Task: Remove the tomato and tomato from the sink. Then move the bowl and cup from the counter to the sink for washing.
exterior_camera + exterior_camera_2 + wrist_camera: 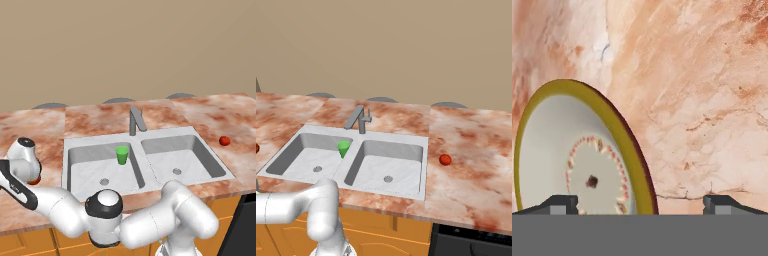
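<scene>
Your gripper sat low over the counter left of the sink, jaws spread wide and holding nothing. In the hand view the bowl lay on the marbled stone directly below, one fingertip over its pale inside, the other over bare stone beyond its yellowish rim. The green cup stood upright in the left basin, near the divider. One tomato rested on the counter right of the sink; another lay on the left side.
</scene>
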Tool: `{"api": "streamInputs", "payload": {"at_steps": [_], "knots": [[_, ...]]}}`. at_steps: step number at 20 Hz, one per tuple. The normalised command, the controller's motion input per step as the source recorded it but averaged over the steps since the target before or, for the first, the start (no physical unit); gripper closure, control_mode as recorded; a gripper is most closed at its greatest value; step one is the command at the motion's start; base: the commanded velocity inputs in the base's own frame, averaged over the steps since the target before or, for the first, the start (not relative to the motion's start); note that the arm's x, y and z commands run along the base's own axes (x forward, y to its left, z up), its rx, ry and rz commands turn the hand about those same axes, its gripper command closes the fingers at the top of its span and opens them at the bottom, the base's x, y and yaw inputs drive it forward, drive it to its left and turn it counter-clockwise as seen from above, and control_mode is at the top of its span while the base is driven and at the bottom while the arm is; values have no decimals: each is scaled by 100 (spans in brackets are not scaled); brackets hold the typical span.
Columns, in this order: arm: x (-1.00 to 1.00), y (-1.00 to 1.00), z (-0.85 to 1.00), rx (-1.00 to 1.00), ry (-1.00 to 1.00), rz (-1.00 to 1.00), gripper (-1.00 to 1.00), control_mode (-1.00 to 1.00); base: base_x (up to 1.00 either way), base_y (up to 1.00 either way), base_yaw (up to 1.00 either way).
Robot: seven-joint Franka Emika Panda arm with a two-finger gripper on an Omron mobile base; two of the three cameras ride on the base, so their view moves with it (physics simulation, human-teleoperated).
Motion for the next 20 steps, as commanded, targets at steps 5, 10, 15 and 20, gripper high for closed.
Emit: {"api": "streamInputs", "payload": {"at_steps": [5, 10, 15, 20], "knots": [[12, 19, -14, 0, 0, 0, -100, -100, 0, 0, 0], [11, 20, -14, 0, 0, 0, -100, -100, 0, 0, 0], [10, 20, -13, 0, 0, 0, -100, -100, 0, 0, 0], [4, 21, -11, -1, 0, 0, 100, -100, 0, 0, 0]]}}
